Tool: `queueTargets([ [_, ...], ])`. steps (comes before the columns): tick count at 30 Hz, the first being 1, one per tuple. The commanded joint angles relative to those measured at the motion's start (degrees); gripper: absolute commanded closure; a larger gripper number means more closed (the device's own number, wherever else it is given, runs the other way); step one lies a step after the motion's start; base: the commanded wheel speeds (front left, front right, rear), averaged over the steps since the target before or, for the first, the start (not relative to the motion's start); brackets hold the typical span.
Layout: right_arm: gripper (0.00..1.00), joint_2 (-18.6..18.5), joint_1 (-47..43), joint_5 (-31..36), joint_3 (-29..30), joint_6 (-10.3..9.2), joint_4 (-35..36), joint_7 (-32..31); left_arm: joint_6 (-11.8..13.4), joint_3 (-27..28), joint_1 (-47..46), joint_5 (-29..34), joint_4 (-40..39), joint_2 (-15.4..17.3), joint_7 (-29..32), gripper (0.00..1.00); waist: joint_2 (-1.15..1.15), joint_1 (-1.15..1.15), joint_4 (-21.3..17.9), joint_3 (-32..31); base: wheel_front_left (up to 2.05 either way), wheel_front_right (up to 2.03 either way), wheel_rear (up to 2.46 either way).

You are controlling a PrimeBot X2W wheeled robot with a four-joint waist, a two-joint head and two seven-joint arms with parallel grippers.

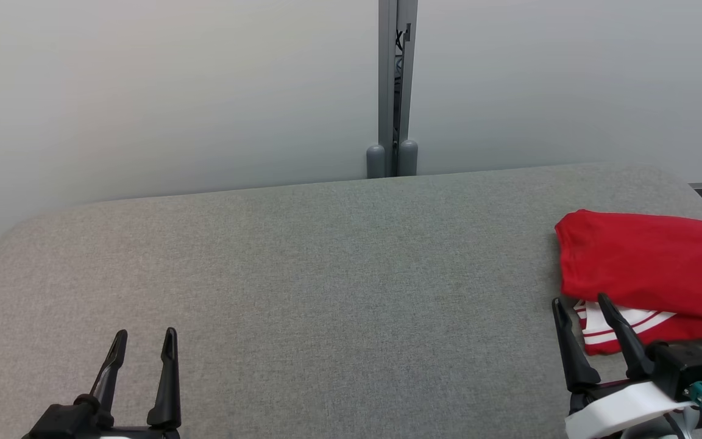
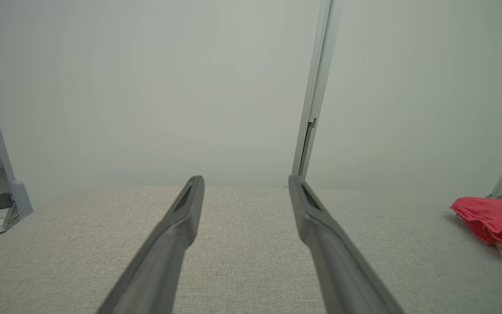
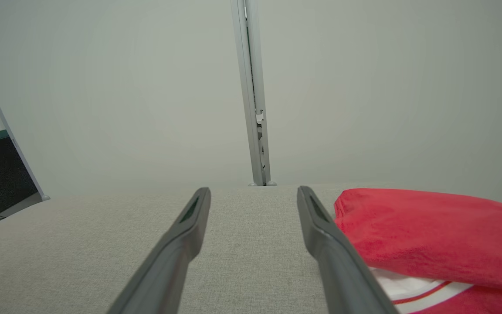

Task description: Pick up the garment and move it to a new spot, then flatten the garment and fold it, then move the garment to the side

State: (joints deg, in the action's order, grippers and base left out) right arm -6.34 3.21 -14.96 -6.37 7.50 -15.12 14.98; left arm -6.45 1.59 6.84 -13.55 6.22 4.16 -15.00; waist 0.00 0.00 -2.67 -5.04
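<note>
Nearest the robot's body, both grippers are held level well above the near edge with their jaws spread wide and nothing between them: the left gripper (image 1: 145, 334) over bare cloth at the near left, the right gripper (image 1: 579, 300) at the near right.

Under them runs the grey fabric-covered table (image 1: 326, 274), backed by a pale wall with a metal post (image 1: 397, 85) up the middle.

At the table's far right side lies the red garment (image 1: 643, 262). It is doubled over into a fairly tidy, thick packet that reaches off the right edge of the head view. Its top layer is smooth, and a white striped trim (image 1: 619, 320) peeks out from under its near edge. The right gripper's fingers overlap that trim in the head view, but are well above it.

To my eye this fits two stages. Either the shirt has been folded and set aside with the arms drawn back, or a folded-looking shirt is waiting to be taken to a new spot. The pictures don't settle which.

Either way, the care is the same. The right fingers are too high now to catch that loose near hem. Any motion there should be slow and kept clear of the trim, so that the layers stay stacked and don't drag open.
</note>
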Motion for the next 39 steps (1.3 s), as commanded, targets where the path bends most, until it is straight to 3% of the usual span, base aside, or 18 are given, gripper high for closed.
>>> queueTargets([
  [1,0.0,-0.1,-0.3,-0.3,-0.2,-0.01,0.1,0.3,-0.1,0.4,-0.1,0.5,0.1,0.0,-0.2,0.0,0.0,0.0,0.0,0.0,0.0,0.0,0.0],
  [13,0.0,-0.2,0.4,-1.1,-1.4,-0.01,-1.9,0.3,-0.6,0.2,-0.4,0.9,1.5,-0.3,-0.1,0.0,0.0,0.0,0.0,0.1,0.0,0.0,0.0],
  [14,1.0,0.2,-0.1,-1.1,-1.4,0.0,-2.0,0.0,-0.5,0.2,0.0,0.8,1.7,-0.5,-0.1,1.0,0.0,0.0,-0.1,0.1,0.0,0.0,0.0],
  [39,1.0,1.3,0.5,-22.6,2.6,0.0,-1.7,-6.2,-0.7,1.6,-3.7,-21.6,4.2,-1.0,6.1,1.0,0.0,0.0,0.4,1.0,0.0,0.0,0.0],
])
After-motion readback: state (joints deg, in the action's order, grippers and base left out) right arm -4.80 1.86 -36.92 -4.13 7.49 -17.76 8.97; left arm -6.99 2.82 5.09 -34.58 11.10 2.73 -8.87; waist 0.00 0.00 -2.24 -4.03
